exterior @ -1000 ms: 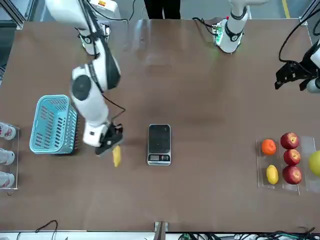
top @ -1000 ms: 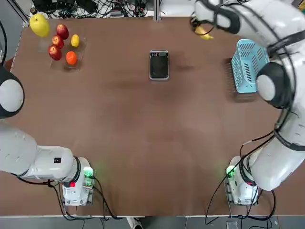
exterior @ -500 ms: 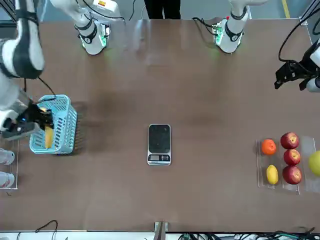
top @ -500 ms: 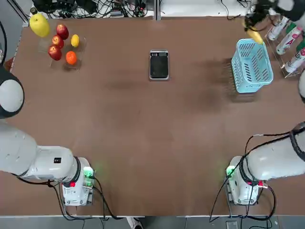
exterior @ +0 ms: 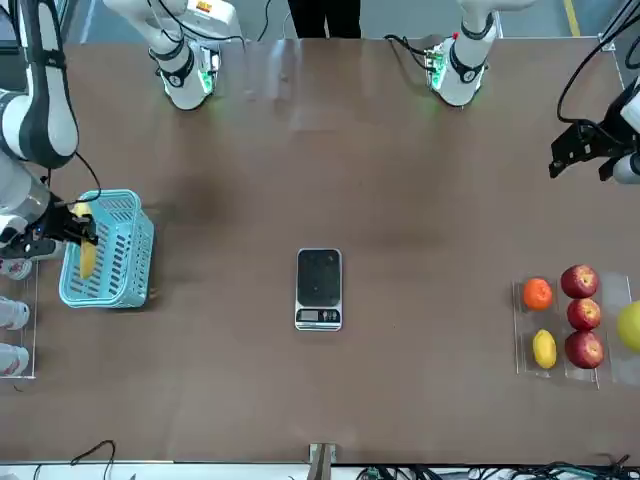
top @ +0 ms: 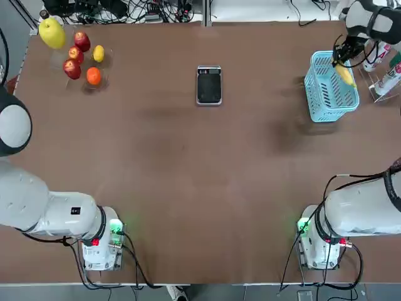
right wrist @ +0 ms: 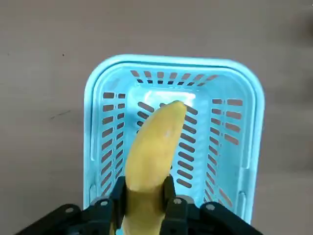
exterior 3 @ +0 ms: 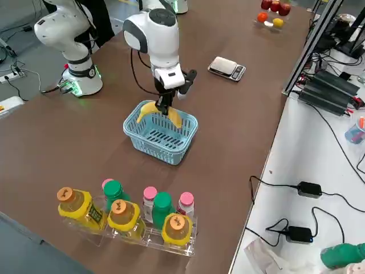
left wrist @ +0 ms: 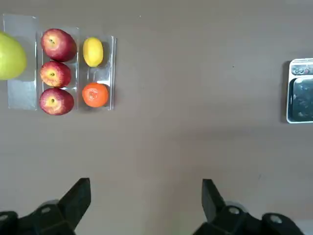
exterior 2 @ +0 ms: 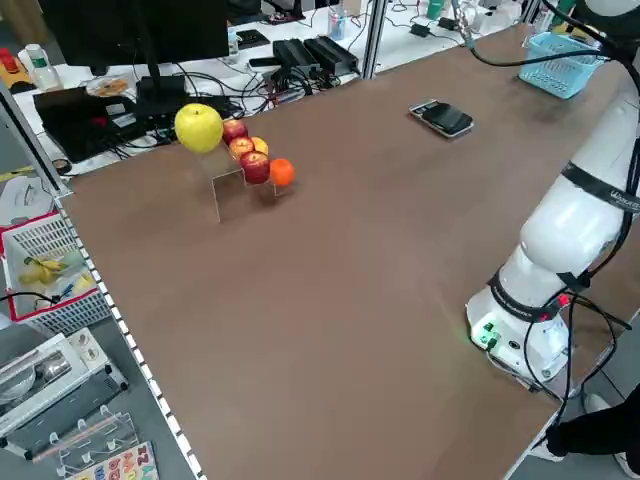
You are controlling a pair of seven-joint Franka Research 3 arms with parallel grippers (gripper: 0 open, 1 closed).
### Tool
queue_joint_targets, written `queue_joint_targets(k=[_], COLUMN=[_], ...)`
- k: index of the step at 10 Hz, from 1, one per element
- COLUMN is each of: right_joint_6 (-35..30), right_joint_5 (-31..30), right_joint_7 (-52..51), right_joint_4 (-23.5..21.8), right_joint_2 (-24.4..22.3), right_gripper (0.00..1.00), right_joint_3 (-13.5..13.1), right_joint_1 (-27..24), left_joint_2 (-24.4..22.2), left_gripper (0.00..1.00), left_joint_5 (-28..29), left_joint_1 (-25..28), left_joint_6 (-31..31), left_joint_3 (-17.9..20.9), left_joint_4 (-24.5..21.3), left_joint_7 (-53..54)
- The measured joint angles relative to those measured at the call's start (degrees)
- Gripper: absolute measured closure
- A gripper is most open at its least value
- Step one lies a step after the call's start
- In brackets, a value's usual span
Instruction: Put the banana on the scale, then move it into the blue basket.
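Observation:
My right gripper [right wrist: 144,196] is shut around the middle of the yellow banana [right wrist: 154,147], both ends sticking out past its jaws. The banana [exterior 3: 155,110] hangs over the open top of the light blue basket [exterior 3: 162,142] at about rim height, at the table's far right in the top view. There the banana [top: 344,74] shows inside the basket's [top: 322,100] outline. The black scale [top: 208,84] lies bare at the far centre. My left gripper [left wrist: 145,196] is open, high above the table on the fruit side, holding nothing.
A clear stand with red apples [top: 74,59], a lemon [top: 99,53], an orange [top: 93,76] and a big yellow-green fruit [top: 51,32] sits far left. A rack of bottles [exterior 3: 122,217] stands just beyond the basket, at the table's right edge.
The right arm swung the banana from beside the scale across to the basket, then lowered it toward the opening. The left arm has stayed still.

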Motion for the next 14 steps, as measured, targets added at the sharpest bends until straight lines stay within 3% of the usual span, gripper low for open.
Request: queue_joint_targets(k=[1,5,6,8,12,14], right_joint_6=[0.09,0.33,0.6,-1.89,-25.01,-31.68], right_joint_5=[0.02,0.02,0.02,0.04,-0.21,-1.07], right_joint_7=[0.63,2.04,2.44,6.93,17.67,20.02], right_joint_4=[-0.24,-0.28,0.01,3.45,22.2,28.48], right_joint_2=[0.17,0.32,0.3,0.01,-1.32,-2.9], right_gripper=[0.63,0.09,0.0,0.0,0.0,0.0], right_joint_3=[0.18,0.37,0.47,1.05,1.64,1.75], right_joint_1=[0.0,0.0,0.0,1.19,7.95,10.1], left_joint_2=[0.0,0.0,0.0,0.0,0.0,0.0], left_gripper=[0.0,0.0,0.0,0.0,0.0,0.0], left_joint_5=[0.0,0.0,0.0,0.0,0.0,0.0], left_joint_1=[0.0,0.06,0.06,0.06,0.17,0.24], left_joint_6=[0.0,0.0,0.0,0.0,0.0,0.0], left_joint_3=[0.0,0.05,0.05,0.05,0.15,0.24], left_joint_4=[0.01,0.01,0.01,0.02,0.06,0.08], left_joint_7=[0.0,0.0,0.0,0.0,0.0,0.0])
